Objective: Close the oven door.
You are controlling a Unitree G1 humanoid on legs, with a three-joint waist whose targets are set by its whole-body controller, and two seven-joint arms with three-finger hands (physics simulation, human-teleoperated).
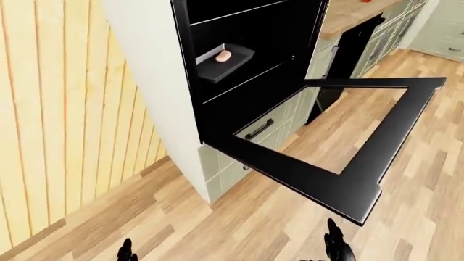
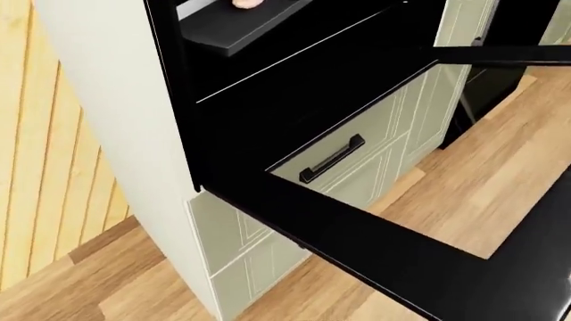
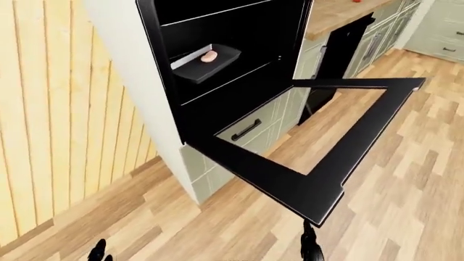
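Note:
The black oven (image 1: 246, 54) is set in a pale cabinet column, and its door (image 1: 341, 179) hangs fully open, lying flat out over the floor with a see-through pane. A black tray (image 1: 224, 61) with a small pink item (image 1: 224, 55) sits on a shelf inside. My right hand (image 1: 335, 247) shows only as dark fingertips at the bottom edge of the left-eye view, just below the door's near corner. My left hand (image 1: 128, 252) shows as fingertips at the bottom left, far from the door. I cannot tell how either hand's fingers stand.
A pale green drawer with a black handle (image 1: 259, 129) sits under the oven. A wood-plank wall (image 1: 58, 136) is on the left. A wooden counter (image 1: 352, 13) and more cabinets run off to the upper right. Wood floor (image 1: 239, 223) lies below the door.

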